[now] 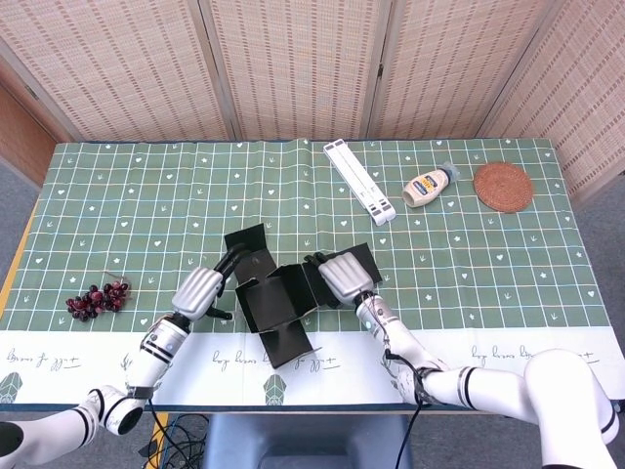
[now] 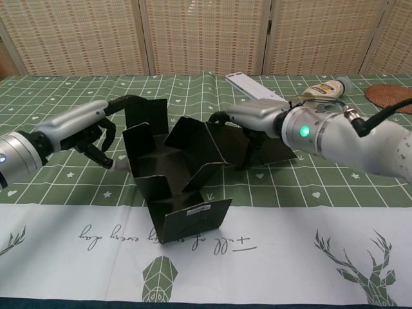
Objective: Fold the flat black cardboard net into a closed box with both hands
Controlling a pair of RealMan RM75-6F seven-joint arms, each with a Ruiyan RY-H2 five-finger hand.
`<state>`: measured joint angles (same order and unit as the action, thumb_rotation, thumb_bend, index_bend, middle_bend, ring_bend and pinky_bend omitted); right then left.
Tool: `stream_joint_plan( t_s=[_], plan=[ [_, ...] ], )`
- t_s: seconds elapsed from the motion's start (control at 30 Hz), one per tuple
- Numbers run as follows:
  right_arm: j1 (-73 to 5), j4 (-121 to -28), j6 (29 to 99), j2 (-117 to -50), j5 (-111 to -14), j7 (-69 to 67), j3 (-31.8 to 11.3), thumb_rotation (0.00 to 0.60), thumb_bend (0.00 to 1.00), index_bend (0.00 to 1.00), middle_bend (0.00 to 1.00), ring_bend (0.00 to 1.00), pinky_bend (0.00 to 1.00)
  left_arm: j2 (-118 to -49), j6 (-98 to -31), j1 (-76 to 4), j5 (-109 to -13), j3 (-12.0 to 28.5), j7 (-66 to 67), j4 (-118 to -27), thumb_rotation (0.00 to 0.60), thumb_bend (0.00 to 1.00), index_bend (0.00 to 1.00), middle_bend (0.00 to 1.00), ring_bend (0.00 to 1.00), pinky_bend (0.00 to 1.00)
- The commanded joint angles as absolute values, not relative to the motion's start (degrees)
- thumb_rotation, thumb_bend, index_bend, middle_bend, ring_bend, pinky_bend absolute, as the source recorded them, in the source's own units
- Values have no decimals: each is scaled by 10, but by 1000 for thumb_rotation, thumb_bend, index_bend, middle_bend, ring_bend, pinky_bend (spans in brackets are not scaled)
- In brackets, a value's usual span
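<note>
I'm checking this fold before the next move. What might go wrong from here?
The black cardboard net is only half folded: side flaps stand tilted, and the near flap leans outward toward the table edge. If the left hand and the right hand let go, the raised flaps may spring flat again. The net looks to lie at an angle to the tablecloth grid, so further pushing from the left may turn or slide it instead of creasing it.

Blk net (image 1: 276,301), grn grid cloth (image 1: 146,195).
</note>
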<state>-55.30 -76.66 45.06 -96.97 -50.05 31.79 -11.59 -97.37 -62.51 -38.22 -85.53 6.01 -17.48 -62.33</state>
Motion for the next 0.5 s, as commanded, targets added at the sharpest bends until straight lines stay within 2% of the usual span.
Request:
stream_joint_plan(
  t_s=[0.03,0.5],
  plan=[
    [-563,-772,435,-957,-498,320,-114,600,256,206,298,815,955,-966,-615,-387,-861,55,-212,-636,600,120,0,6,648,941],
    [-610,-782,369,-907,-515,317,-92,600,256,207,289,815,955,-966,-590,-393,-853,50,-273,-637,600,120,0,0,631,937]
  ],
)
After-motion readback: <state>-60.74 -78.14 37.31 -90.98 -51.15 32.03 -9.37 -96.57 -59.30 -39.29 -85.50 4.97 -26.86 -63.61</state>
